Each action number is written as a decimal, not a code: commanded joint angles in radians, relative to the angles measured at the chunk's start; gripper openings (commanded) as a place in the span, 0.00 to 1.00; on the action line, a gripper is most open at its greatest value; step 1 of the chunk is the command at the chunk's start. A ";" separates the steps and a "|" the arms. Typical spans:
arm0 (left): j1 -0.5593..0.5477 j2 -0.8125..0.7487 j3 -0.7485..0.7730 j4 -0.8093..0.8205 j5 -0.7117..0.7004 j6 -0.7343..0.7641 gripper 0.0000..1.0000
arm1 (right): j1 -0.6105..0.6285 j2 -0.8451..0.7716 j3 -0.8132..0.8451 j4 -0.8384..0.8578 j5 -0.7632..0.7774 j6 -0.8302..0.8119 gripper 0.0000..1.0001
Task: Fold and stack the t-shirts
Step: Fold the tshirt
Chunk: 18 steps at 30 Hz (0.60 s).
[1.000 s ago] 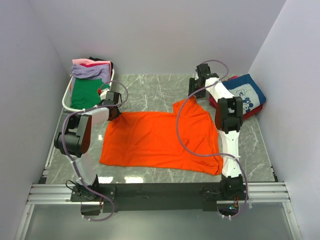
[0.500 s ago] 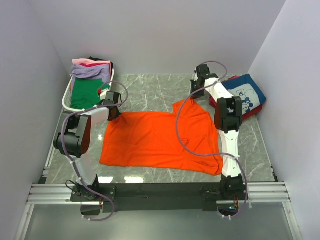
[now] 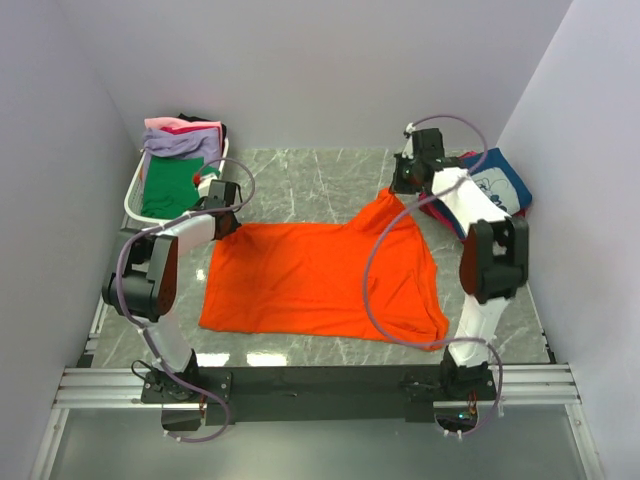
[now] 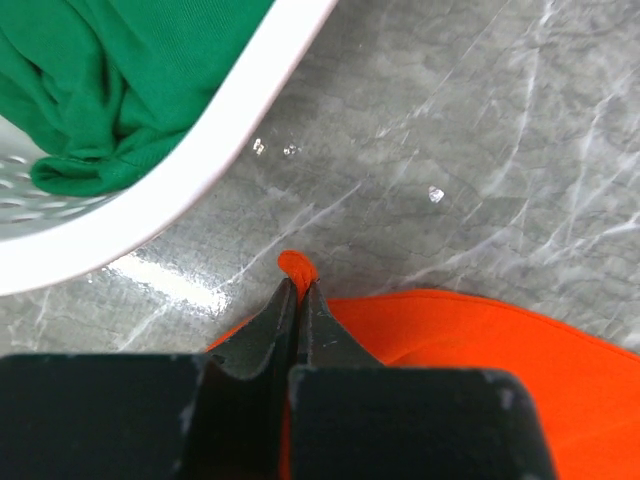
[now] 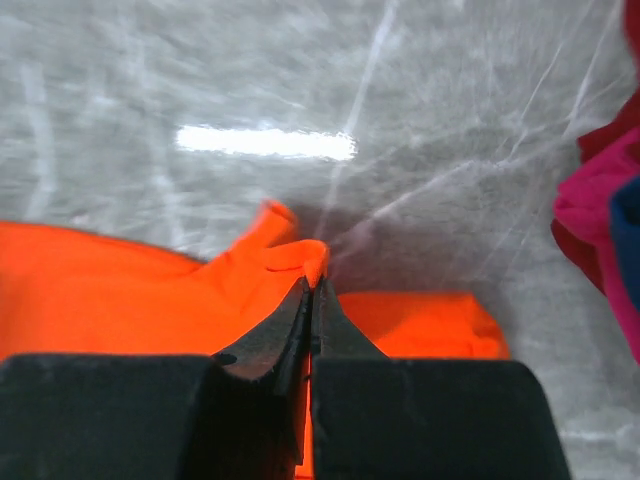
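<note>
Clamping far corners of the orange t-shirt (image 3: 310,280), the left gripper (image 4: 298,293) and right gripper (image 5: 312,287) each pinch cloth. Its right corner peaks above the surface (image 3: 300,180).

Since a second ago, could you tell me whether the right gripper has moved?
Yes. The right gripper, shut on the orange t-shirt at its far corner, has risen, drawing that corner along.

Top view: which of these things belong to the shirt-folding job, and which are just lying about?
Job: orange t-shirt, pinched by left gripper and right gripper; navy printed tee on the folded stack; green tee, piled with others far left.
Also job: white basket; marble table.
Lying about: nothing.
</note>
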 commanded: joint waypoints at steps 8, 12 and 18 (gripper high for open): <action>-0.001 -0.081 -0.031 0.020 -0.028 0.022 0.01 | 0.095 -0.350 -0.322 0.105 0.098 0.041 0.00; -0.005 -0.108 -0.049 0.022 -0.043 0.020 0.01 | 0.166 -0.496 -0.409 0.087 0.167 0.077 0.00; -0.010 -0.139 -0.094 0.009 -0.078 0.019 0.01 | 0.224 -0.651 -0.521 0.016 0.259 0.108 0.00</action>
